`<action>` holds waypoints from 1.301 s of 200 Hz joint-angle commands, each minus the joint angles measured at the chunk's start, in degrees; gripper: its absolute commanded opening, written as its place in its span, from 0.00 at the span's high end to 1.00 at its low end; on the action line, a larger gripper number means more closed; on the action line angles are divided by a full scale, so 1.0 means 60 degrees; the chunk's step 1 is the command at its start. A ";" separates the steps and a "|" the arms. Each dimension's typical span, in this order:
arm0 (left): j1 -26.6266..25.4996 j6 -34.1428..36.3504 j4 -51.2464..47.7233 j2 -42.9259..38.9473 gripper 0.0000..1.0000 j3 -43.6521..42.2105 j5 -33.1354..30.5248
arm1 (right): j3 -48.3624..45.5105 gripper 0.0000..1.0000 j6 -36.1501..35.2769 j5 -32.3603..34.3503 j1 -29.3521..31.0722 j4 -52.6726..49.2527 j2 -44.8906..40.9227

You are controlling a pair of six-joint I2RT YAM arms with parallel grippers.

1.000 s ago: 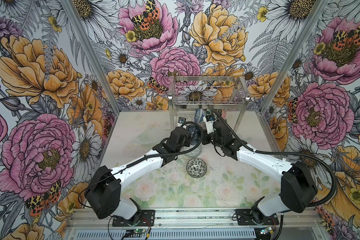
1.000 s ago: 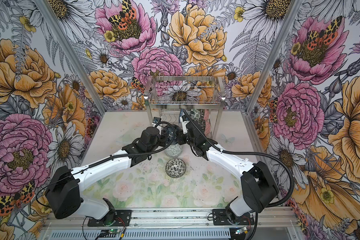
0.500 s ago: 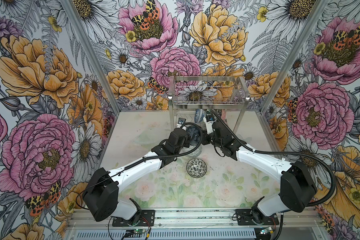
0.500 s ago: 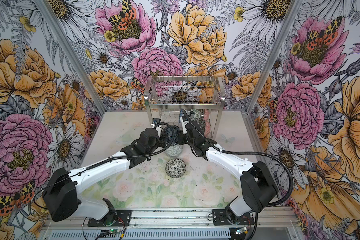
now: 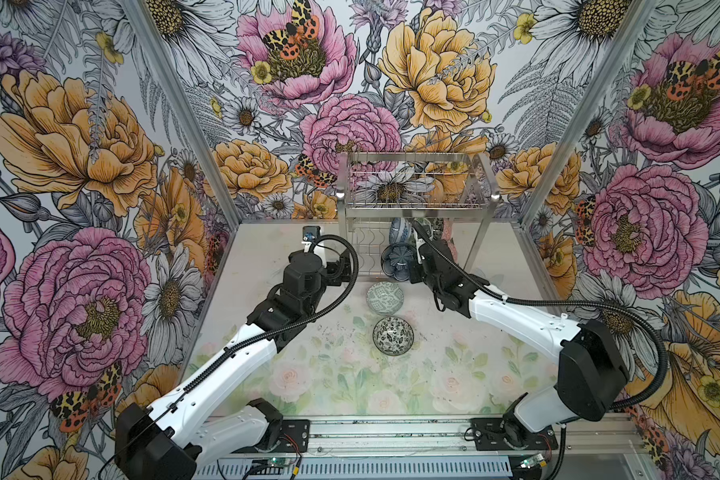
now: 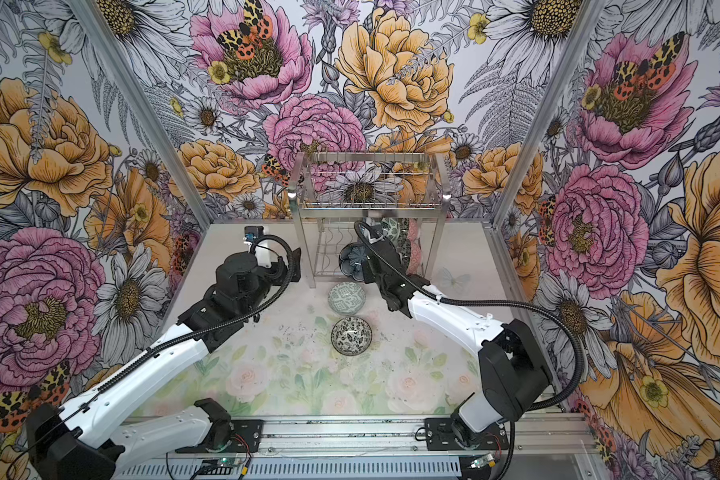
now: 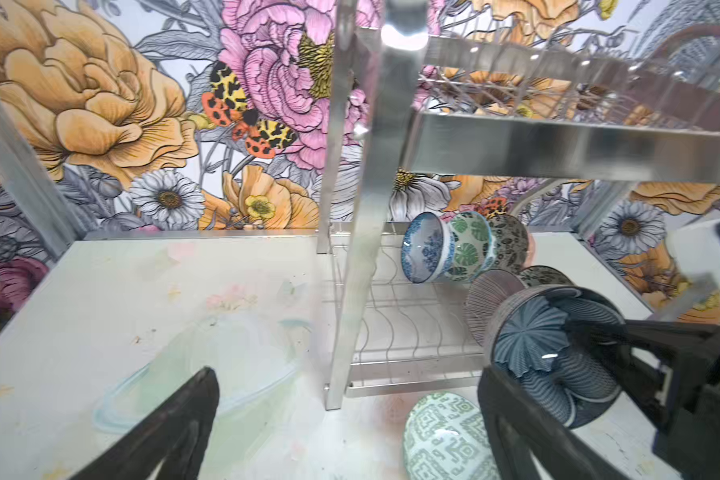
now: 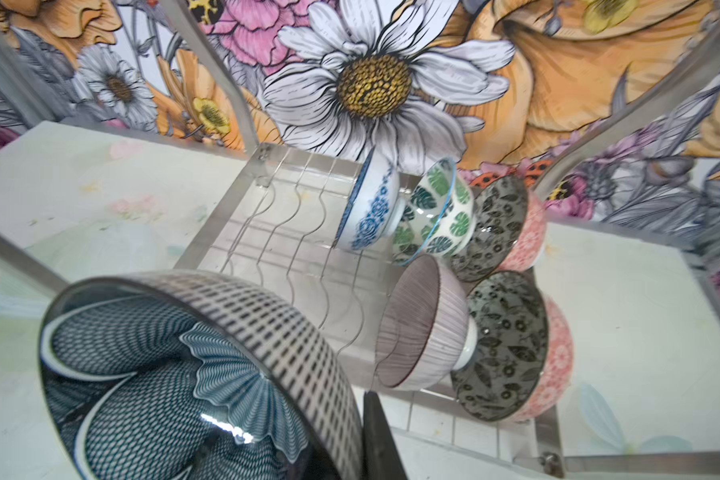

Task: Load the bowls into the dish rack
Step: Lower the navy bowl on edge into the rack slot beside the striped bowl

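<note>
My right gripper is shut on the rim of a dark blue fan-patterned bowl, one finger inside and one outside. It holds this bowl tilted on edge at the front of the dish rack's lower tier. My left gripper is open and holds nothing, just left of the rack's front leg. Several bowls stand on edge in the lower tier, among them a blue one, a green leaf one and a striped one. A grey-green bowl and a black-and-white floral bowl sit on the table.
The rack stands against the back wall, its wavy wire dividers bare on the left half. Its upper basket hangs over the lower tier. Flowered walls close in the table on three sides.
My left gripper has opened, let go of the dark blue bowl and drawn back to the left. The right gripper has closed on that bowl and keeps it at the rack.
</note>
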 commanded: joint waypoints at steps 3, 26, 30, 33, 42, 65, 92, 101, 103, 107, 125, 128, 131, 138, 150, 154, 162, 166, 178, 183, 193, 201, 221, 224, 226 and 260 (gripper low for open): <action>0.0427 -0.0172 -0.0716 -0.0242 0.01 -0.0264 0.0525 | 0.0908 1.00 -0.0685 0.2425 0.0295 0.0450 0.0533; 0.0657 -0.0200 -0.0726 -0.0340 0.01 -0.0339 0.0704 | 0.1514 1.00 -0.1324 0.3602 0.0500 0.0450 0.1190; 0.0679 -0.0206 -0.0730 -0.0340 0.01 -0.0352 0.0719 | 0.1603 1.00 -0.1443 0.3771 0.0524 0.0462 0.1311; 0.0690 -0.0208 -0.0726 -0.0340 0.01 -0.0353 0.0732 | 0.1664 1.00 -0.1536 0.3907 0.0552 0.0485 0.1403; 0.0742 -0.0186 -0.0724 -0.0340 0.01 -0.0367 0.0778 | 0.1816 1.00 -0.1827 0.4260 0.0596 0.0536 0.1660; 0.0833 -0.0209 -0.0733 -0.0296 0.01 -0.0397 0.0860 | 0.2023 1.00 -0.2468 0.4814 0.0671 0.0859 0.2217; 0.0906 -0.0201 -0.0682 -0.0245 0.01 -0.0434 0.0926 | 0.2187 1.00 -0.3183 0.5433 0.0700 0.1258 0.2775; 0.0917 -0.0222 -0.0675 -0.0212 0.01 -0.0433 0.0954 | 0.2228 1.00 -0.3443 0.5603 0.0705 0.1459 0.2938; 0.0928 -0.0223 -0.0675 -0.0209 0.01 -0.0439 0.0966 | 0.2231 1.00 -0.3509 0.5630 0.0702 0.1507 0.2964; 0.0932 -0.0223 -0.0662 -0.0196 0.01 -0.0441 0.0977 | 0.2244 1.00 -0.3653 0.5705 0.0706 0.1588 0.3034; 0.0975 -0.0234 -0.0646 -0.0135 0.01 -0.0434 0.1014 | 0.2350 1.00 -0.4337 0.6033 0.0686 0.2126 0.3414; 0.0965 -0.0232 -0.0646 -0.0124 0.01 -0.0440 0.1014 | 0.2373 1.00 -0.4454 0.6068 0.0690 0.2202 0.3477; 0.0969 -0.0235 -0.0646 -0.0120 0.01 -0.0441 0.1025 | 0.2399 1.00 -0.4566 0.6115 0.0686 0.2281 0.3549; 0.0975 -0.0235 -0.0636 -0.0106 0.01 -0.0441 0.1031 | 0.2477 1.00 -0.4770 0.6194 0.0675 0.2431 0.3708; 0.0976 -0.0230 -0.0630 -0.0077 0.01 -0.0415 0.1044 | 0.2656 1.00 -0.5015 0.6288 0.0657 0.2563 0.3978; 0.0989 -0.0237 -0.0639 -0.0076 0.01 -0.0419 0.1055 | 0.2717 1.00 -0.5067 0.6317 0.0645 0.2616 0.4059; 0.0994 -0.0228 -0.0650 -0.0083 0.02 -0.0418 0.1054 | 0.2832 1.00 -0.5227 0.6336 0.0620 0.2694 0.4213; 0.0991 -0.0229 -0.0646 -0.0077 0.01 -0.0425 0.1058 | 0.2894 1.00 -0.5273 0.6343 0.0613 0.2724 0.4281; 0.1019 -0.0232 -0.0668 -0.0091 0.01 -0.0414 0.1058 | 0.3111 1.00 -0.5448 0.6420 0.0572 0.2785 0.4538; 0.1006 -0.0238 -0.0674 -0.0107 0.01 -0.0425 0.1058 | 0.3192 1.00 -0.5528 0.6449 0.0555 0.2816 0.4629; 0.1021 -0.0234 -0.0702 -0.0141 0.01 -0.0431 0.1058 | 0.3344 1.00 -0.5717 0.6519 0.0514 0.2911 0.4821; 0.1033 -0.0231 -0.0704 -0.0148 0.01 -0.0455 0.1044 | 0.3462 1.00 -0.5850 0.6571 0.0485 0.2974 0.4978; 0.1059 -0.0225 -0.0719 -0.0179 0.01 -0.0485 0.1055 | 0.3705 1.00 -0.6065 0.6648 0.0423 0.2998 0.5260; 0.1074 -0.0238 -0.0719 -0.0193 0.01 -0.0485 0.1058 | 0.3728 1.00 -0.6106 0.6658 0.0411 0.2998 0.5297; 0.1078 -0.0234 -0.0708 -0.0190 0.01 -0.0485 0.1058 | 0.3752 1.00 -0.6104 0.6659 0.0416 0.2990 0.5323; 0.1108 -0.0237 -0.0668 -0.0149 0.02 -0.0501 0.1117 | 0.3974 1.00 -0.6373 0.6791 0.0351 0.2998 0.5644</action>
